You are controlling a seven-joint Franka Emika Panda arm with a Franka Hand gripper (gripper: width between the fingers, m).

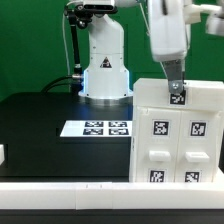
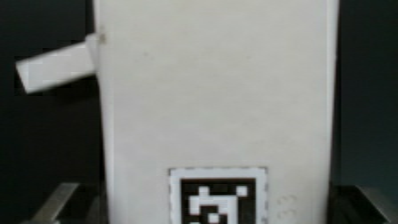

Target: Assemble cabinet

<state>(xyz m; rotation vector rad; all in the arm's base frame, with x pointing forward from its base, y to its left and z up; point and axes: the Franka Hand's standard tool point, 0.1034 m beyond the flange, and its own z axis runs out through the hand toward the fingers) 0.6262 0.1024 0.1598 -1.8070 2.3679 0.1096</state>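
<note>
Exterior view: black table (image 1: pixel 40 120) with a white rail (image 1: pixel 60 190) along the near edge. Arm base (image 1: pixel 104 60) stands at the back, middle of frame. The marker board (image 1: pixel 99 128) lies flat in front of the base, four black tags on it. The cabinet (image 1: pixel 178 135) stands on this view's right, a big white box, upright, reaching from the near rail up to mid-frame. Its facing side shows two recessed door panels (image 1: pixel 176 155) side by side, with tags at the top and bottom of each. A further tag (image 1: pixel 178 97) sits at the cabinet's top edge. The gripper (image 1: pixel 175 88) comes down from above on this view's right, its dark tip at that top edge, touching or just over the tag there. Fingers too small and dark here to tell whether they are spread or closed. A small white piece (image 1: pixel 2 155) sits at this view's far left edge, well apart from the cabinet; cut off by the frame, kind unclear. Wrist view: a tall white slab (image 2: pixel 214 90) fills the middle of the picture, close to the lens, with one tag (image 2: pixel 217 198) near its end. A small white part (image 2: pixel 57 65) juts off one side edge, tilted, blurred. Two dark fingers (image 2: pixel 57 205) show either side of the slab, spread with the slab between them; contact with the pads cannot be made out.
</note>
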